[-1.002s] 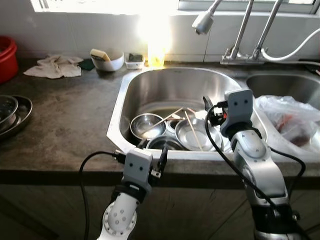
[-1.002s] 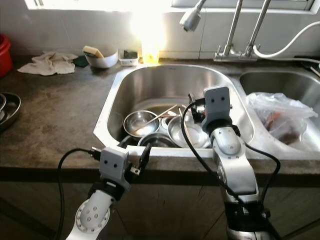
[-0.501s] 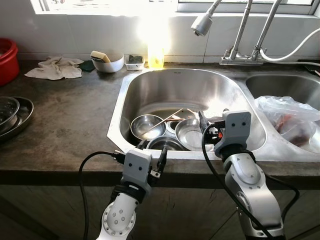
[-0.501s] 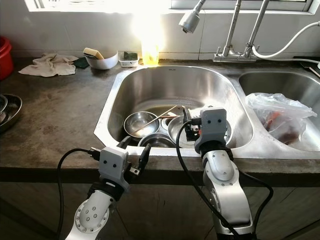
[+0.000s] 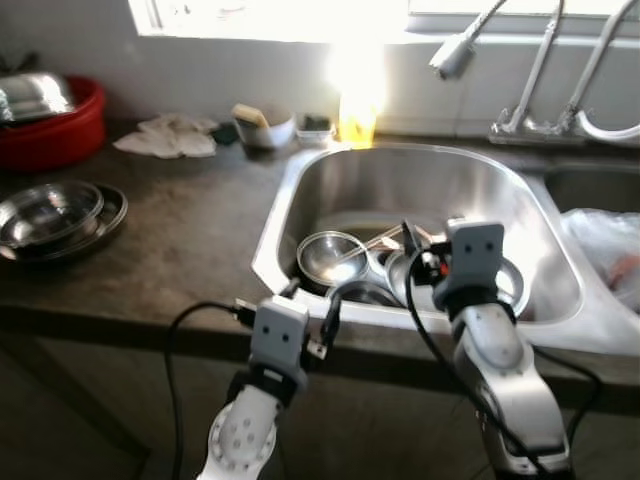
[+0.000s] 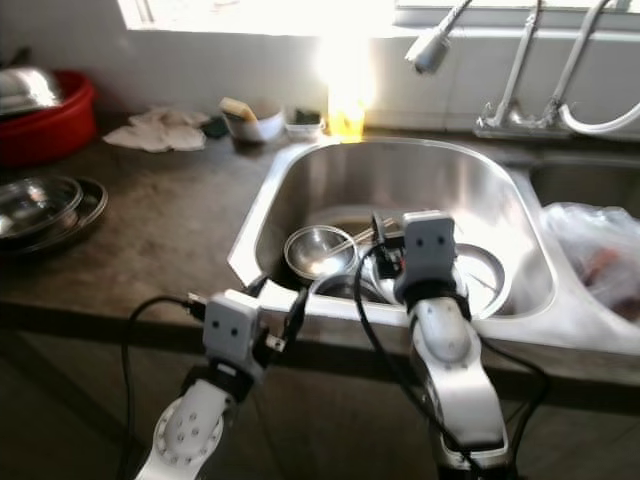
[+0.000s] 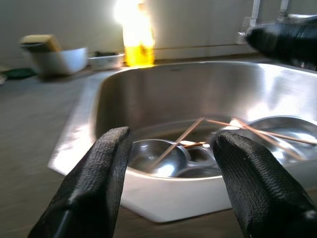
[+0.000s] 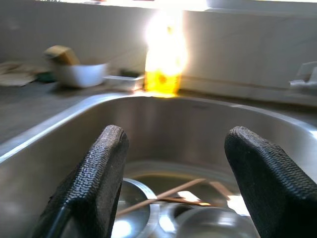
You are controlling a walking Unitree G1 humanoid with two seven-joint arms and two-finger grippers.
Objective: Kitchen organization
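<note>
In the sink (image 5: 520,200), blurred bowls (image 5: 330,255) and chopsticks (image 7: 178,141) — both grippers' jaws wide; faucet (image 5: 455,50) cut off.

sink (image 5: 330,180): set in the table (image 5: 190,250), right of middle
bowls (image 5: 335,257): in the sink, chopsticks (image 5: 370,243) across them
stacked dishes (image 5: 55,215): on the table, left of the sink
basin (image 5: 55,125): behind the stacked dishes
cloth (image 5: 168,140), small bowl (image 5: 265,128): behind the sink's left corner
bag (image 5: 610,265): right of the sink
</note>
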